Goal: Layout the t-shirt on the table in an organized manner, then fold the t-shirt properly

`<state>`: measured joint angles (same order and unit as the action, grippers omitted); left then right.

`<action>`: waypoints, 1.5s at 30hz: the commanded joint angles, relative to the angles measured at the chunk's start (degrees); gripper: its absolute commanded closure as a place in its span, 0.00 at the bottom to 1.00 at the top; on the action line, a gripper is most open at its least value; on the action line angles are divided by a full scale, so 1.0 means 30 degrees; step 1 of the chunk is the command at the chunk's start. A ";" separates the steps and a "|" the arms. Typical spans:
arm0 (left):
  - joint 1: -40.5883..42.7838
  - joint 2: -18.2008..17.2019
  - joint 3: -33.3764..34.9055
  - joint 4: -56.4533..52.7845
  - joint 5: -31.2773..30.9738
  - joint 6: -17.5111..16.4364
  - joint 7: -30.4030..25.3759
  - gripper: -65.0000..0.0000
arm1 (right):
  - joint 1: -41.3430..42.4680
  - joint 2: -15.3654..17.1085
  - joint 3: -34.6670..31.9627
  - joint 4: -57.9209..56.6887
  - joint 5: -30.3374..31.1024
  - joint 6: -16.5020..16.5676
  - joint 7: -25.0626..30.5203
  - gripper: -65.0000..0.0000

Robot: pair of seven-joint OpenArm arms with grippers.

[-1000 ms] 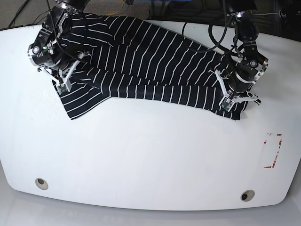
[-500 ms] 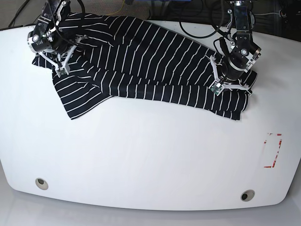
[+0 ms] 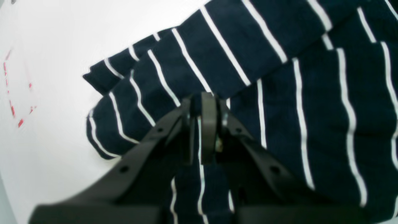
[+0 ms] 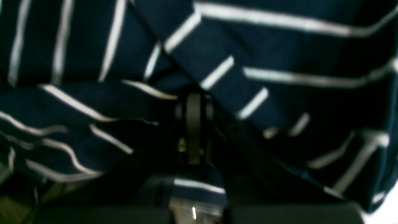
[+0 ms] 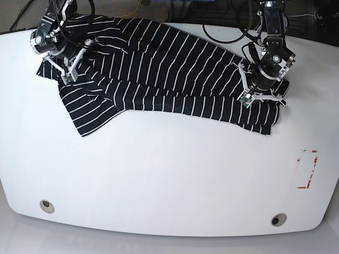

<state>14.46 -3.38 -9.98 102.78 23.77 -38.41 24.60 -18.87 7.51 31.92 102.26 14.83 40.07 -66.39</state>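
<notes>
The t-shirt (image 5: 159,69) lies bunched along the table's (image 5: 159,174) far edge, its long axis running side to side. The left gripper (image 3: 200,130) pinches one end and the right gripper (image 4: 193,124) the other, both clamped on fabric.

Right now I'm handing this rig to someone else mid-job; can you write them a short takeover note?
Left tool: shut on the t-shirt near its right end in the base view.
Right tool: shut on the t-shirt at the far-left corner.
The t-shirt lies bunched and creased along the far edge of the table.
Done: both ends gripped.
Left: spread it flat, then every fold.
</notes>
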 commanded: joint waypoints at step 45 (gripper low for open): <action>0.1115 -0.0032 -0.1260 0.0567 -0.0231 0.0131 -0.0244 0.96 | 0.4606 0.2904 -0.2099 -0.6379 -0.0592 -0.0025 0.1691 0.99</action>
<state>18.06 -3.25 -12.97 102.45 23.77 -38.41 24.60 -4.05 16.19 25.98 83.92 16.16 40.07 -56.75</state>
